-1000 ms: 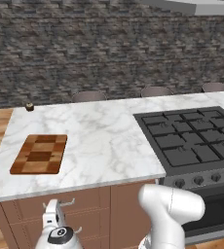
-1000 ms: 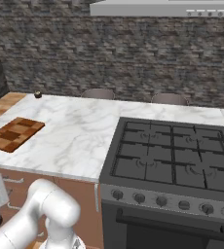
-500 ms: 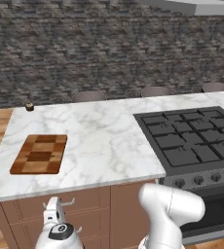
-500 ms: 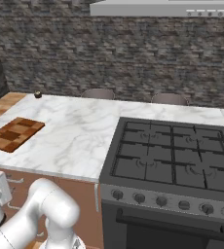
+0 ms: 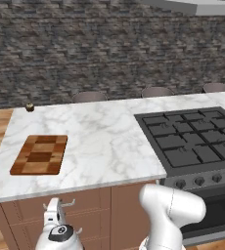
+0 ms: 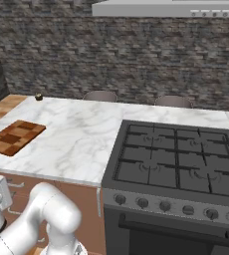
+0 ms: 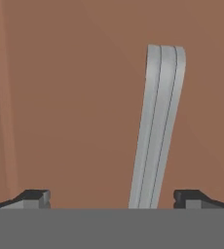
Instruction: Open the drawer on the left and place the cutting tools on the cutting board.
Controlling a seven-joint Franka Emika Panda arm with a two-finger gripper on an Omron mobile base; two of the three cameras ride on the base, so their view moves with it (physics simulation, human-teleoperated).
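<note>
The gripper is spread fully wide and empty, right in front of the closed drawer; its silver bar handle runs lengthwise between the fingertips, nearer the right one, ready for clamping

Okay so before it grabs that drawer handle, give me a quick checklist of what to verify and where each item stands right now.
1. Hand open: ok, the fingertips stand wide apart.
2. Drawer handle between the fingertips: ok, the silver bar sits inside the gap, though nearer one fingertip than the other.
3. Fingertips around the bar, ready to close: cannot tell how far the tips are from it.
4. Drawer shut: ok, its front lies flush under the counter.
5. Cutting board free to receive the tools: ok, nothing lies on it.
6. Cutting tools located: cannot tell while the drawer is shut.
</note>
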